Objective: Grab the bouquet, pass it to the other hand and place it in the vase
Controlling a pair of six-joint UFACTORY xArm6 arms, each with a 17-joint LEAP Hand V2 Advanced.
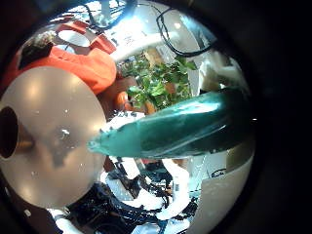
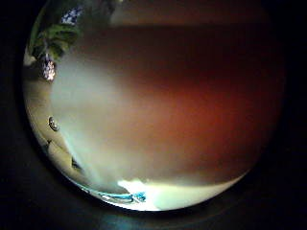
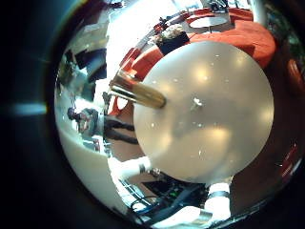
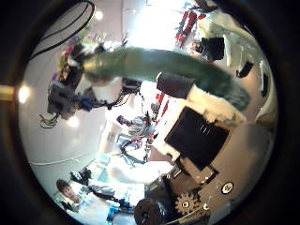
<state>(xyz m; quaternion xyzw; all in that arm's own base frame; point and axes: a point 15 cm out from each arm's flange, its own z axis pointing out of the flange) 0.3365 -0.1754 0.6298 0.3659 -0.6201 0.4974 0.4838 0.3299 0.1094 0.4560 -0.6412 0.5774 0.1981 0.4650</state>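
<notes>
The bouquet is a long cone of wrapping with leaves and flowers at its wide end. It lies across the left palm, with my left hand's fingers curled beside it. In the right thumb side palm view the wrapped stem runs in front of my right palm. The flowers are beside the other hand. The vase stands on a round table; it also shows in the left little finger side palm view.
The round table lies below both hands, with the vase at its edge. Chairs stand around the table. A hand's parts show beyond the table's rim.
</notes>
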